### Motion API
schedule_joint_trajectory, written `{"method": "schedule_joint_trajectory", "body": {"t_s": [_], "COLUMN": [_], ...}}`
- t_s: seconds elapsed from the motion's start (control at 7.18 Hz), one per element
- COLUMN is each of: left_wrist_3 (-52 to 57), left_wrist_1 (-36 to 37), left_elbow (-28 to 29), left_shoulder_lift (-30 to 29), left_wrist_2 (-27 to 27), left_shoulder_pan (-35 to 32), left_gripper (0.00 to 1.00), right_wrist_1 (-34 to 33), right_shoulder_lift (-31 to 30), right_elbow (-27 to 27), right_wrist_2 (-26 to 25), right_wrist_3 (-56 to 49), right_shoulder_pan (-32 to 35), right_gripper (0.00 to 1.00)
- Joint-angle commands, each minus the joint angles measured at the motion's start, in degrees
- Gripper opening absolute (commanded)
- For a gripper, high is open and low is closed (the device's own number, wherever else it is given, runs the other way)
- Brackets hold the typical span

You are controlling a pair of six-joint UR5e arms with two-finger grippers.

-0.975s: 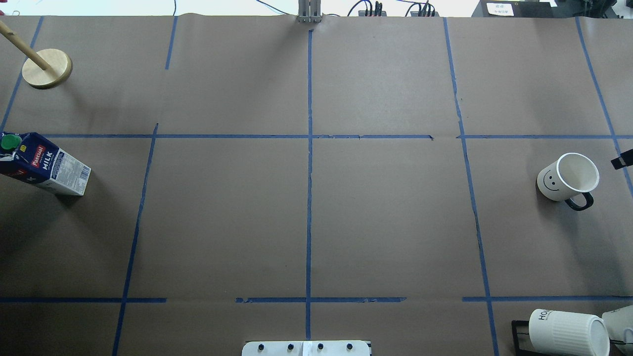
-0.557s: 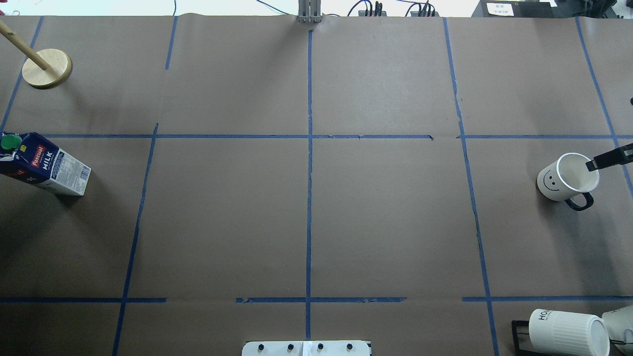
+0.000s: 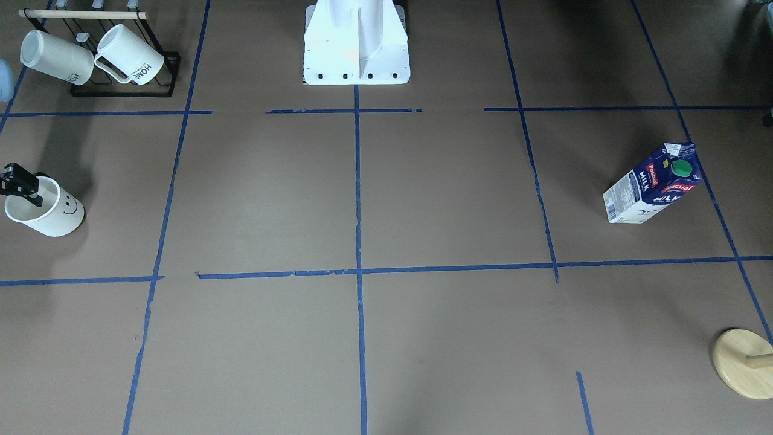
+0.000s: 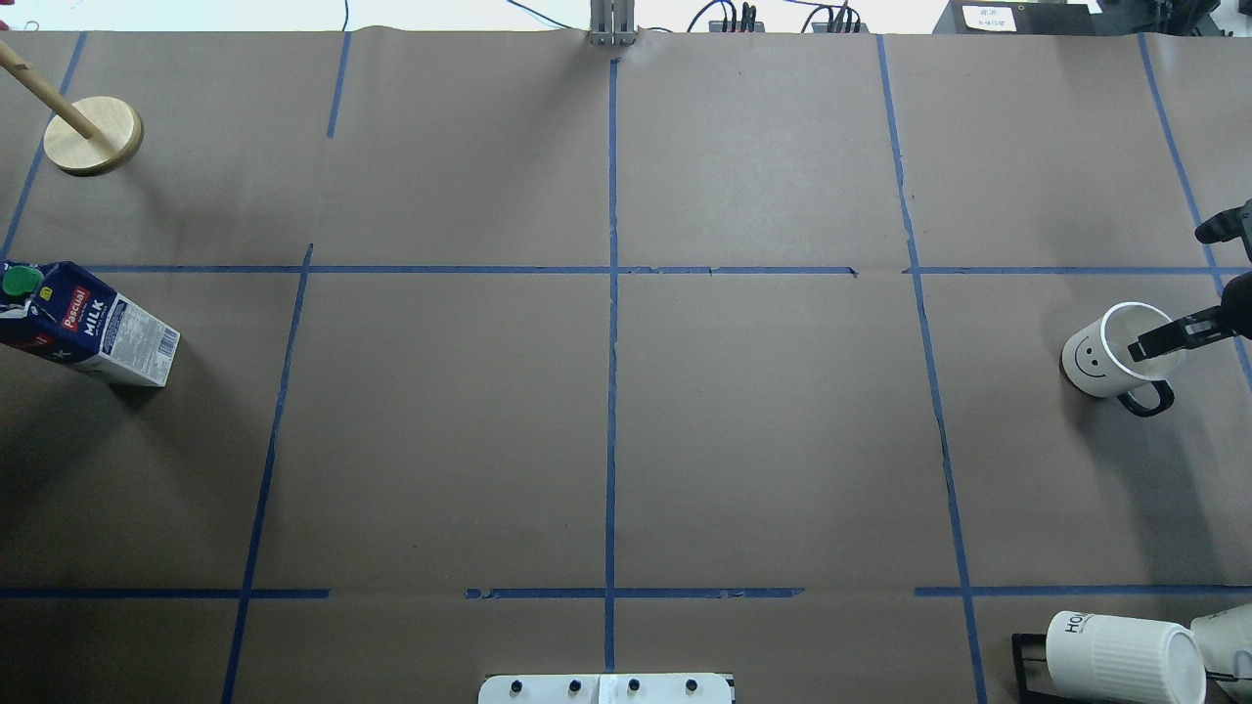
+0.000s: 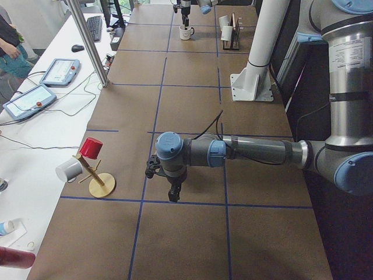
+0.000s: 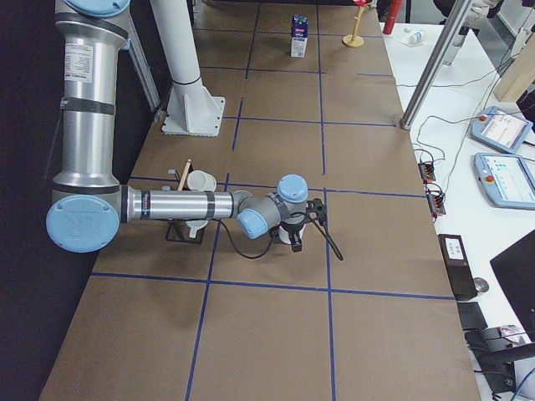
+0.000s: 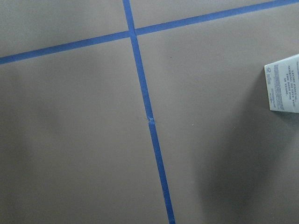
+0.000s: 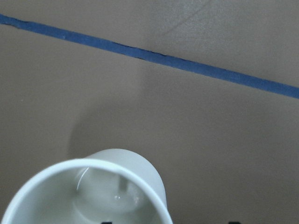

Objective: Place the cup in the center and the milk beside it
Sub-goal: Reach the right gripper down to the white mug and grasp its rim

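Observation:
The white smiley cup (image 4: 1105,364) stands upright at the table's right side, also seen in the front view (image 3: 51,217). My right gripper (image 4: 1167,293) is open. One finger (image 4: 1169,335) reaches over the cup's mouth and the other stays outside the cup. The right wrist view shows the cup's rim (image 8: 93,163) close below. The milk (image 4: 83,328) stands upright at the far left, and its corner shows in the left wrist view (image 7: 282,84). My left gripper (image 5: 173,195) hangs over the table near it; I cannot tell if it is open. The center (image 4: 685,430) is bare brown paper.
A black rack with ribbed "HOME" mugs (image 4: 1120,655) stands near the robot's right. A wooden peg stand (image 4: 93,137) is at the far left corner. The robot's white base (image 3: 356,42) is at the near middle edge.
My right gripper has come in from the table's right edge, and its finger now reaches over the cup's mouth. The cup and the milk have not moved.

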Motion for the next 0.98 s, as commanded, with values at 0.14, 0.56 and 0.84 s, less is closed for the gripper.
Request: {"method": "schedule_joint_trajectory", "body": {"t_s": [0.14,0.56,0.84], "left_wrist_3": [0.09,0.00,0.00], "left_wrist_1": [0.00,0.00,0.00], "left_elbow": [0.01,-0.07,-0.07], "left_shoulder_lift": [-0.08,-0.08,-0.08], "left_wrist_2": [0.00,-0.09,-0.18], "left_shoulder_pan": [0.00,0.00,0.00], "left_gripper": [1.00,1.00,1.00], "right_wrist_1": [0.00,-2.70,-14.79], "right_shoulder_lift": [0.32,3.46,13.53], "right_elbow": [-1.02,0.91,2.23], "right_wrist_2": [0.16,2.52,2.97], "right_wrist_3": [0.04,1.70,4.95], "right_shoulder_pan": [-0.15,-0.15,-0.59], "right_gripper": [0.02,0.00,0.00]}}
